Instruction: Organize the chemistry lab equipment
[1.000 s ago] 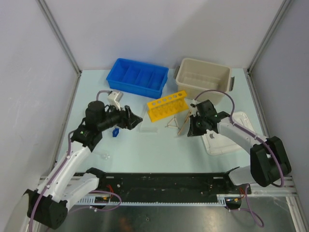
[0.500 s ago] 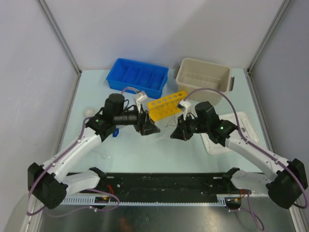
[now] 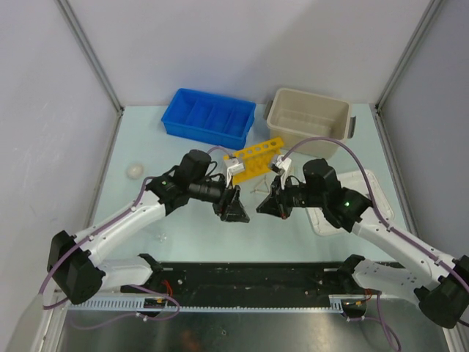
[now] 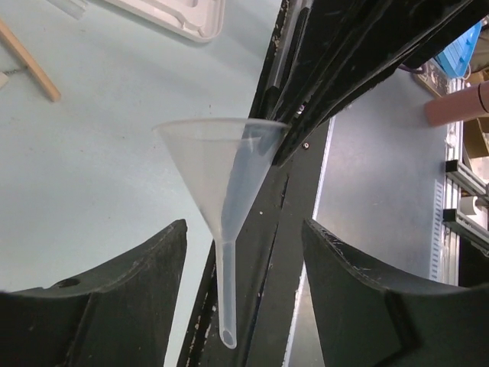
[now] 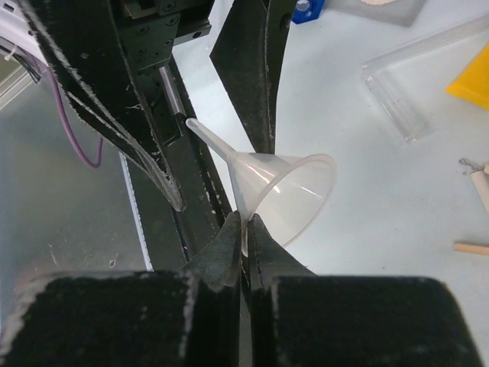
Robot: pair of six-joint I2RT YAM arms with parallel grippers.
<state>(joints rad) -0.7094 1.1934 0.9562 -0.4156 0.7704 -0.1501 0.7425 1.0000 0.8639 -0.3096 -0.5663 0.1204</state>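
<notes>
Above the surface [image 4: 92, 176], our right claw [image 5: 244, 227] pinches the clear funnel [image 5: 286, 187] by its rim, stem presented outward; our left claw [image 4: 243, 233] gapes around that stem (a handover, seemingly), not touching.

Top cam: fixed, high, behind arm bases (bottom of frame), looks down on whole worktop [image 3: 139, 143]. L wrist cam: v. close, looks out past L fingers [image 4: 114, 298] at clear funnel [image 4: 221, 176], centre frame. R wrist cam: close, past R fingers [image 5: 221, 252], same funnel from opposite side.
</notes>
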